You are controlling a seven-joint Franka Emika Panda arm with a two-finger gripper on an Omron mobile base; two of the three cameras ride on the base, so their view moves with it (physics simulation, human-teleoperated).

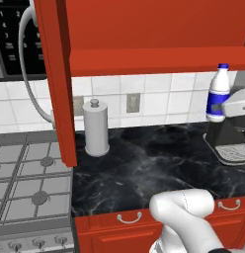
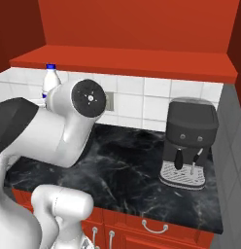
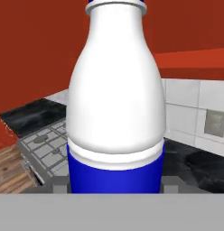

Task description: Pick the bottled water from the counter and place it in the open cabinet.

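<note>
The bottled water [image 3: 116,103], white with a blue cap and blue label band, stands upright between my fingers [image 3: 58,184], close to the hand camera. My gripper [image 1: 229,107] is shut on its label band and holds it in the air above the right part of the black counter [image 1: 144,163]. From the right base view the bottled water [image 2: 49,80] peeks out behind my arm, its cap near the edge of the red shelf [image 2: 122,63]. The open cabinet [image 1: 154,62] hangs above the counter, its tall red door panel [image 1: 55,74] standing out at the left.
A grey cylinder with a knob [image 1: 96,128] stands on the counter beside the door panel. A dark coffee machine [image 2: 190,141] sits at the right. A gas stove [image 1: 30,183] lies to the left, with a microwave [image 1: 11,39] above it.
</note>
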